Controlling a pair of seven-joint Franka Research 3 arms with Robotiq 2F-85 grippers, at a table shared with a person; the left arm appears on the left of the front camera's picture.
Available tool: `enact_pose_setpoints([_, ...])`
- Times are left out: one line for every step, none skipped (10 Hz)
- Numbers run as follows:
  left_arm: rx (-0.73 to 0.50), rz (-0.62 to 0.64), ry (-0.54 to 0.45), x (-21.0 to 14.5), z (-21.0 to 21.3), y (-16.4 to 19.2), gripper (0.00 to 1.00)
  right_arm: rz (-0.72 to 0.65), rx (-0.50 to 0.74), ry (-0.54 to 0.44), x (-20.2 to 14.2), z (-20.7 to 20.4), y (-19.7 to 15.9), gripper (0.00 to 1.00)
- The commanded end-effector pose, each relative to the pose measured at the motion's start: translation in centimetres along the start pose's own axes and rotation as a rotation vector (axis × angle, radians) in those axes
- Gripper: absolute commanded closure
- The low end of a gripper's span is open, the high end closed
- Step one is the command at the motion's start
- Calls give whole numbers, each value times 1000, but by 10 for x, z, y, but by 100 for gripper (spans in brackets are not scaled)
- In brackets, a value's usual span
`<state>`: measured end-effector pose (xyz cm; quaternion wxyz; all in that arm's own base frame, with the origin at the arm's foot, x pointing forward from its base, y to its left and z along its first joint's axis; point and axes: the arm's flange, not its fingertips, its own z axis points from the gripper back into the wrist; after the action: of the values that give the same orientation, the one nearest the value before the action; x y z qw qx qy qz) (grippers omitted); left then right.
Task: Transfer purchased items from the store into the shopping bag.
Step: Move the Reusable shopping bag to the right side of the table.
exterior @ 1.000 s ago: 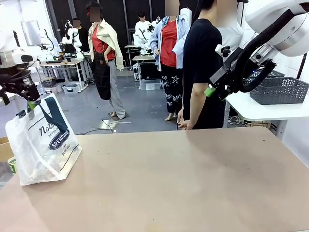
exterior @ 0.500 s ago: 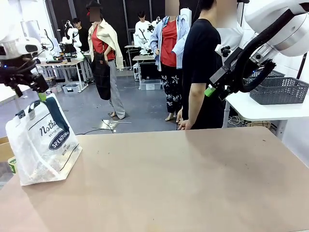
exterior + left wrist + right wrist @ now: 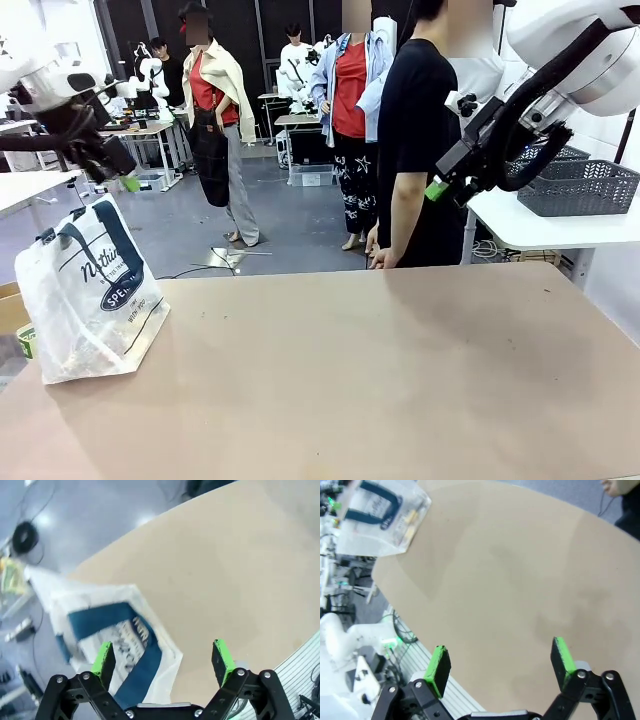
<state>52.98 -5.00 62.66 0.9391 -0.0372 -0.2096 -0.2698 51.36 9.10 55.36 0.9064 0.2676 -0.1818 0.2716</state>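
Front view: left gripper (image 3: 128, 183) lifted up and away from translucent white plastic shopping bag (image 3: 90, 295) with navy straps, jaws spread wide, holding nothing. Right gripper (image 3: 437, 190) raised, equally wide, unmoved. Bag left standing at tan table (image 3: 400, 380) left edge, seemingly already loaded. Transfer probably finished.

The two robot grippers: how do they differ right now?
The left gripper hangs above the shopping bag at the table's left edge; the right gripper hangs high at the far right, beside the person. The left wrist view looks down on the bag; the right wrist view looks over bare tabletop, the bag far off. Both are open, empty, black with green pads.
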Motion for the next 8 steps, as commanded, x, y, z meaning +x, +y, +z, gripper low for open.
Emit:
enact_pose_setpoints([-181,-82,-51,-1,-14,11,0,169,9,34,-1,-1,-11,0])
enact_pose_setpoints([-236,-93,-38,-2,-17,9,0,266,27,29,-2,-3,-11,0])
enact_pose_setpoints([-299,-98,-27,-2,-27,12,0,364,45,39,-1,-6,-14,0])
enact_pose_setpoints([-329,-103,-17,-2,-35,13,0,488,42,35,-2,-10,-17,0])
enact_pose_setpoints([-385,-136,-19,-2,-41,14,0,605,72,-5,-2,-13,-19,0])
enact_pose_setpoints([-398,-180,-31,-2,-44,12,0,627,130,-3,-1,-14,-21,0])
enact_pose_setpoints([-406,-224,-39,-2,-48,9,0,625,131,-32,4,-15,-25,0])
enact_pose_setpoints([-429,-244,-35,-3,-52,7,0,633,110,-51,6,-13,-28,0])
